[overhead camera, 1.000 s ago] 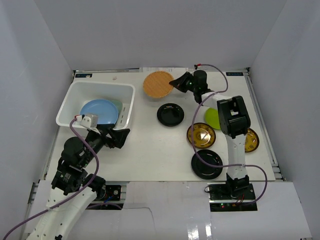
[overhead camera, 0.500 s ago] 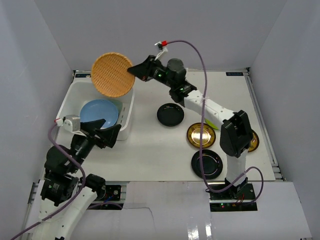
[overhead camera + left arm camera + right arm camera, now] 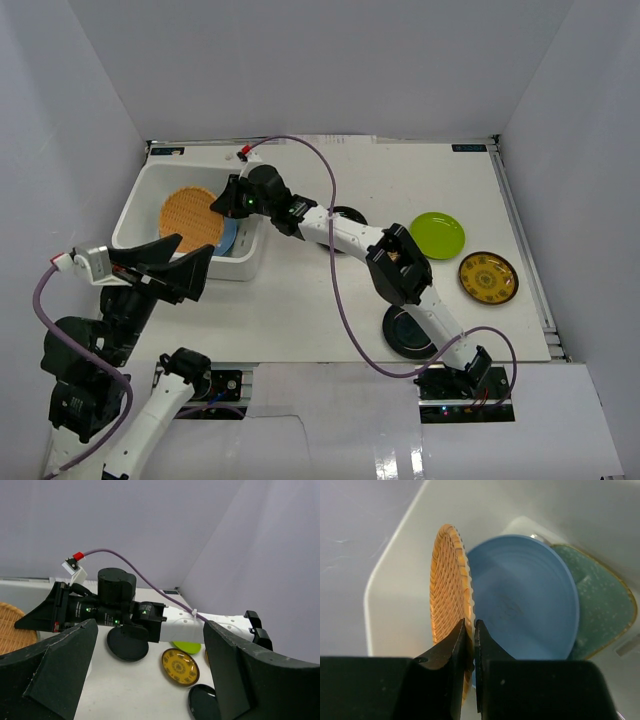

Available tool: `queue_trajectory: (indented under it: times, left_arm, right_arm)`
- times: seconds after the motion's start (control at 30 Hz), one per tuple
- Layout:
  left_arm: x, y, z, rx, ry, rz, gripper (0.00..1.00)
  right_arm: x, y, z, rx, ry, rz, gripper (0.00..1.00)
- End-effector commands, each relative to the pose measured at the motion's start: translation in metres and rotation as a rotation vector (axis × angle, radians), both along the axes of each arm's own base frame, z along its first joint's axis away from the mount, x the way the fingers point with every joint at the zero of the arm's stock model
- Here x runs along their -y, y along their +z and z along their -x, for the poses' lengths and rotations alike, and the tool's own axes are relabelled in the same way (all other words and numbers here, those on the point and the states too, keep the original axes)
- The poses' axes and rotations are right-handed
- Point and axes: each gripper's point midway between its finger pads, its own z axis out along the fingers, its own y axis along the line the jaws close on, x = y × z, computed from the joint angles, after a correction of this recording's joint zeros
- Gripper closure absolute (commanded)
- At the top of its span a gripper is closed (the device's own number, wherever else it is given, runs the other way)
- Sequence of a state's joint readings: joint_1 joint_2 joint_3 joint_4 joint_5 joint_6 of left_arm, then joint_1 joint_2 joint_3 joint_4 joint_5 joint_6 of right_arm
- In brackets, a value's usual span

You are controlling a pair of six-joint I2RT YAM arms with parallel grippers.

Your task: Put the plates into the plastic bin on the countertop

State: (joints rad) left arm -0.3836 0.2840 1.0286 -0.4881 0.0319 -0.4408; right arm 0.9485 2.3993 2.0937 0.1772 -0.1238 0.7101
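Note:
My right gripper (image 3: 224, 203) is shut on the rim of the round tan woven plate (image 3: 447, 605), holding it on edge inside the plastic bin (image 3: 139, 205). Just behind it in the bin lie the light blue plate (image 3: 525, 605) and the pale-green divided plate (image 3: 600, 615). My left gripper (image 3: 195, 250) hovers open and empty, near the bin's front corner. On the countertop (image 3: 300, 300) sit the lime green plate (image 3: 437, 235), a gold plate (image 3: 488, 277) and a black plate (image 3: 410, 332). The left wrist view shows another gold plate (image 3: 184, 666) and another black plate (image 3: 127, 642).
The right arm (image 3: 350, 235) stretches across the countertop from its base to the bin, covering parts of the plates beneath it. White walls (image 3: 320, 70) close in the table on three sides.
The right arm carried the woven plate from above the bin's far rim down into the bin. The left arm drew back toward the near left and rose, still open.

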Motion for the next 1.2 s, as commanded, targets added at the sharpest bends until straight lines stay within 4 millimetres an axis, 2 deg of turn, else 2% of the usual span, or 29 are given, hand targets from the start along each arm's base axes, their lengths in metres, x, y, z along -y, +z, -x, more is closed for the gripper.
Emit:
queue_trajectory:
  times: [0.0,0.1,0.13,0.23,0.33,0.37,0.43,0.47,0.53,0.57,0.63,0.67,0.7,0.73,0.77,0.8,0.83,0.87,0.9,0.93,0.97,1.0,1.03,1.07,1.1,1.13,1.17]
  left_arm:
    - [0.006,-0.025,-0.010,-0.104,-0.011,-0.016,0.02]
    - [0.009,-0.034,-0.016,-0.144,-0.016,-0.013,0.02]
    - [0.010,-0.036,-0.017,-0.156,-0.018,-0.011,0.02]
    - [0.015,-0.046,-0.026,-0.221,-0.021,-0.005,0.02]
    - [0.017,-0.055,-0.035,-0.290,-0.008,0.002,0.02]
    - [0.018,-0.057,-0.038,-0.309,-0.007,0.003,0.02]
    - [0.021,-0.060,-0.043,-0.355,-0.010,0.022,0.02]
    - [0.024,-0.063,-0.045,-0.372,-0.016,0.024,0.02]
    - [0.039,-0.065,-0.049,-0.406,-0.087,0.018,0.02]
    - [0.044,-0.064,-0.051,-0.411,-0.107,0.033,0.02]
    - [0.062,-0.074,-0.057,-0.463,-0.185,0.047,0.02]
    - [0.069,-0.072,-0.060,-0.462,-0.219,0.060,0.02]
    - [0.076,-0.076,-0.064,-0.476,-0.247,0.065,0.02]
    - [0.090,-0.097,-0.071,-0.556,-0.301,0.070,0.02]
    - [0.099,-0.099,-0.076,-0.560,-0.335,0.084,0.02]
    - [0.106,-0.107,-0.080,-0.588,-0.364,0.094,0.02]
    - [0.115,-0.125,-0.081,-0.639,-0.404,0.099,0.02]
    - [0.124,-0.130,-0.091,-0.660,-0.418,0.141,0.04]
    - [0.128,-0.138,-0.096,-0.675,-0.411,0.154,0.09]
    - [0.131,-0.145,-0.101,-0.690,-0.393,0.163,0.15]
    - [0.141,-0.162,-0.110,-0.733,-0.353,0.167,0.26]
    - [0.148,-0.169,-0.113,-0.749,-0.339,0.163,0.26]
    - [0.156,-0.177,-0.117,-0.770,-0.323,0.156,0.29]
    - [0.172,-0.179,-0.118,-0.773,-0.302,0.142,0.29]
    - [0.188,-0.204,-0.125,-0.842,-0.270,0.107,0.29]
    - [0.196,-0.215,-0.131,-0.857,-0.228,0.085,0.29]
    - [0.216,-0.217,-0.126,-0.866,-0.235,0.062,0.29]
  right_arm:
    - [0.002,0.048,-0.016,0.082,-0.085,-0.071,0.92]
    - [0.001,0.034,-0.013,0.076,-0.099,-0.033,0.75]
    - [0.001,0.036,-0.011,0.080,-0.095,-0.025,0.57]
    - [0.004,0.045,-0.015,0.109,-0.133,-0.006,0.38]
    - [0.015,0.067,-0.017,0.151,-0.164,-0.004,0.28]
    - [0.022,0.080,-0.015,0.169,-0.171,-0.009,0.27]
    - [0.036,0.094,-0.017,0.212,-0.201,0.004,0.27]
    - [0.049,0.107,-0.014,0.230,-0.211,0.005,0.27]
    - [0.072,0.116,-0.020,0.250,-0.250,0.024,0.24]
    - [0.098,0.121,-0.022,0.247,-0.275,0.035,0.24]
    - [0.128,0.118,-0.025,0.239,-0.305,0.061,0.25]
    - [0.163,0.107,-0.024,0.222,-0.342,0.095,0.25]
    - [0.183,0.099,-0.023,0.213,-0.362,0.110,0.28]
    - [0.204,0.092,-0.020,0.196,-0.384,0.114,0.30]
    - [0.243,0.123,-0.019,0.231,-0.436,0.041,0.31]
    - [0.269,0.069,-0.009,0.161,-0.449,0.116,0.36]
    - [0.297,0.089,0.003,0.175,-0.484,0.059,0.37]
    - [0.329,0.080,-0.001,0.161,-0.540,0.062,0.40]
    - [0.349,0.069,0.003,0.147,-0.573,0.074,0.42]
    - [0.378,0.049,0.020,0.127,-0.613,0.096,0.45]
    - [0.412,0.009,0.026,0.055,-0.693,0.148,0.50]
    - [0.425,0.028,0.025,0.076,-0.732,0.099,0.52]
    - [0.445,0.011,0.042,0.060,-0.765,0.095,0.53]
    - [0.467,0.004,0.043,0.037,-0.825,0.081,0.54]
    - [0.478,-0.003,0.048,0.027,-0.851,0.078,0.55]
    - [0.490,-0.013,0.058,0.015,-0.874,0.083,0.55]
    - [0.504,-0.016,0.059,0.008,-0.913,0.084,0.55]
